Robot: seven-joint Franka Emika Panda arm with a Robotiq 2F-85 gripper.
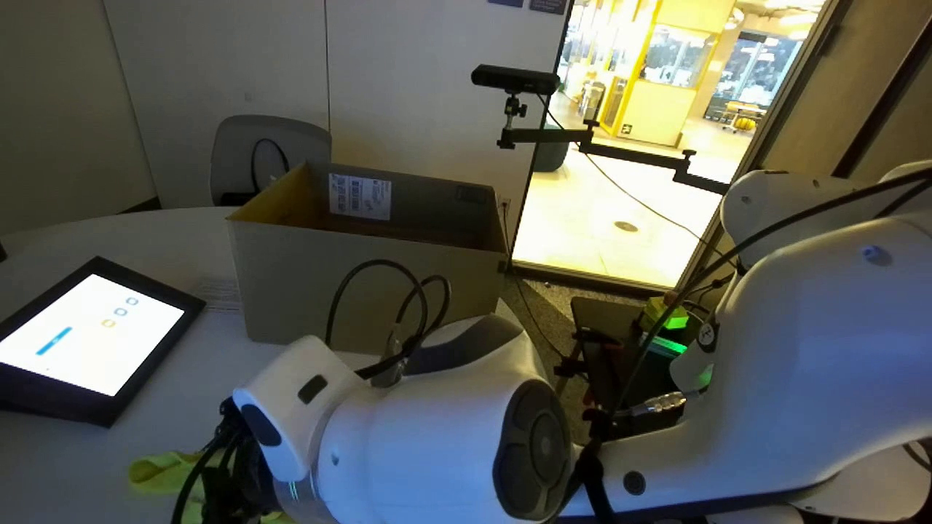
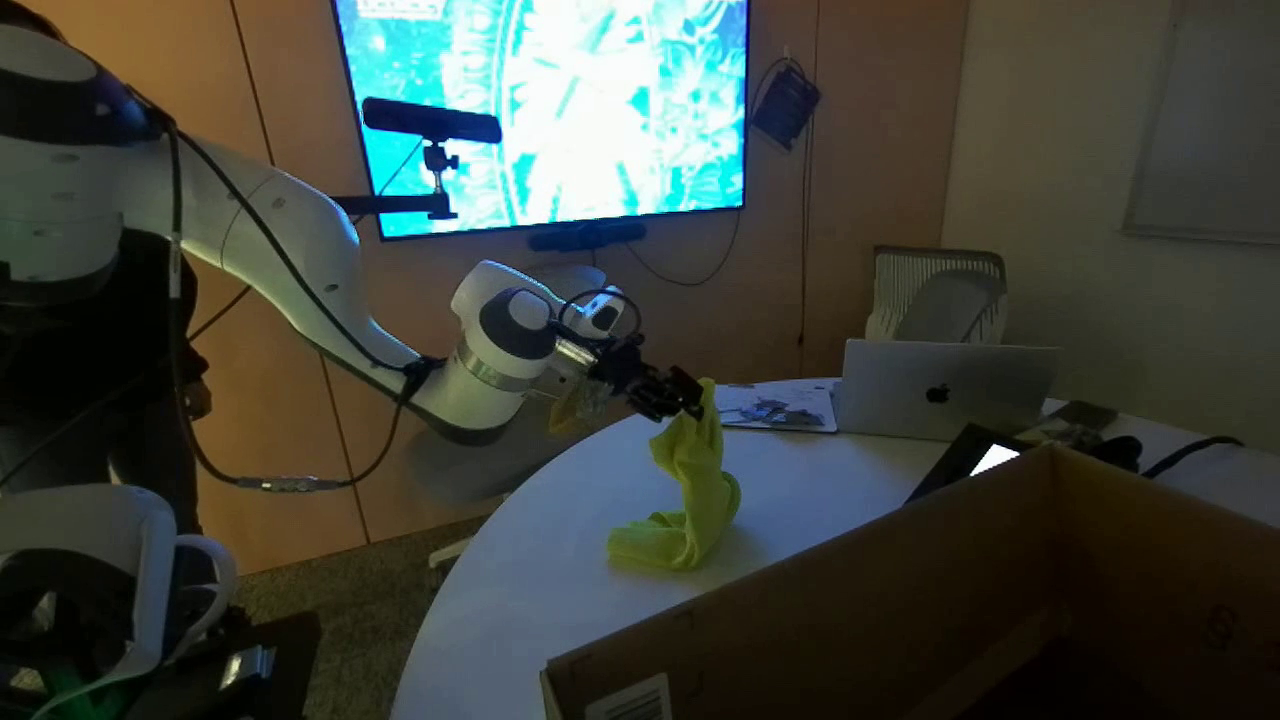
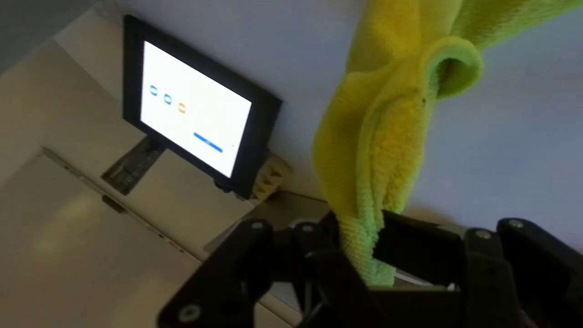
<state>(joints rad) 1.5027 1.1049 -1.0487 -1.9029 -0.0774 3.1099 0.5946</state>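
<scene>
White, rounded arm (image 1: pixel 823 349) with a dark grey button pad (image 1: pixel 535 451); black cable (image 2: pixel 175 200), silver connector (image 2: pixel 290 484). Jaws black, seemingly matte in the dim wrist view, bearing at least 5 round screws (image 3: pixel 189 313).

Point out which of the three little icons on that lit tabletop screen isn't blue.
The orange icon, at the row's end nearest the long blue bar; the other two icons are blue.

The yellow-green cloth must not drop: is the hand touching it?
Touching: in the wrist view, the hand pinches the cloth between its fingers.
</scene>
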